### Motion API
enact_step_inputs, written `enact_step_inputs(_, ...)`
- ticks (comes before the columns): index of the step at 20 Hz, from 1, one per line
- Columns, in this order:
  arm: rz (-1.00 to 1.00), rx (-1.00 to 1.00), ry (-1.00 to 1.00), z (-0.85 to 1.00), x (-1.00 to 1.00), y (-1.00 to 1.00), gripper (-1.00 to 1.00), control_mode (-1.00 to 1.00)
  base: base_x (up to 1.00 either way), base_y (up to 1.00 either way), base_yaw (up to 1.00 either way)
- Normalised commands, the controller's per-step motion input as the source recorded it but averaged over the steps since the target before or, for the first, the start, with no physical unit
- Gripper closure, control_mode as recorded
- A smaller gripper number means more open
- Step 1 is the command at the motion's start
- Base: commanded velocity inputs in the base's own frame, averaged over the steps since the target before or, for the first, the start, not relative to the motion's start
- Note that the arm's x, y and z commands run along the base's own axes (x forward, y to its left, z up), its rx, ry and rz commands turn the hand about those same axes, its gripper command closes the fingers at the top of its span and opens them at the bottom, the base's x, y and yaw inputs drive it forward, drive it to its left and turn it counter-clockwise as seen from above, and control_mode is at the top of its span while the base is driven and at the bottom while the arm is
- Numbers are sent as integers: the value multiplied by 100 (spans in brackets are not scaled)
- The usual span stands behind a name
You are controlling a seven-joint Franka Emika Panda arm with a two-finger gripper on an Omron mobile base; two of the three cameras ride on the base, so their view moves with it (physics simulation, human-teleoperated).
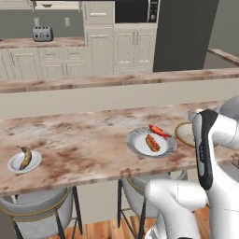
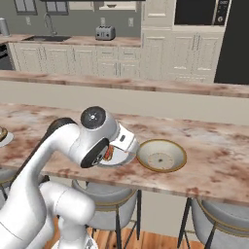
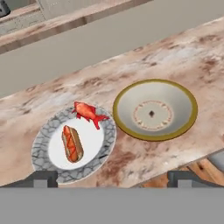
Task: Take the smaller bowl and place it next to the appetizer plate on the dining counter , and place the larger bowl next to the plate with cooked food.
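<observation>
The larger bowl (image 3: 153, 109), cream with a brown-gold rim and a dark centre spot, sits upright on the dining counter (image 3: 144, 65). It almost touches the grey-rimmed plate (image 3: 39, 153) with a hot dog and a red fish. The base views show the same bowl (image 2: 161, 155) (image 1: 184, 133), partly behind my arm in the left one. Far left on the counter (image 1: 84, 140) lies a small plate (image 1: 16, 164) with a banana. My gripper (image 3: 113, 179) hangs open above the counter's near edge, in front of bowl and plate, holding nothing. The smaller bowl is out of view.
A plain beige raised ledge (image 1: 116, 95) runs along the counter's far side. Grey stools (image 1: 37, 205) (image 2: 219, 214) stand under the near edge. Cream cabinets, a toaster (image 2: 105, 32) and a microwave (image 2: 202, 12) line the back wall.
</observation>
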Motion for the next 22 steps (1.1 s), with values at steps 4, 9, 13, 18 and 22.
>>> enact_step_inputs(4, 33, -17, -13, 68, -31, 93, -100, -100, 0, 0, 0)
enact_step_inputs(9, 25, -32, -4, 40, -39, 95, -100, -100, 0, 0, 0)
enact_step_inputs(13, 9, -34, 0, 33, -39, 65, -100, -100, 0, 0, 0)
enact_step_inputs(18, 0, -19, 0, 4, -32, 18, -100, -100, 0, 0, 0)
enact_step_inputs(22, 0, -2, 0, -3, -25, 0, -100, 100, -39, 1, 4)
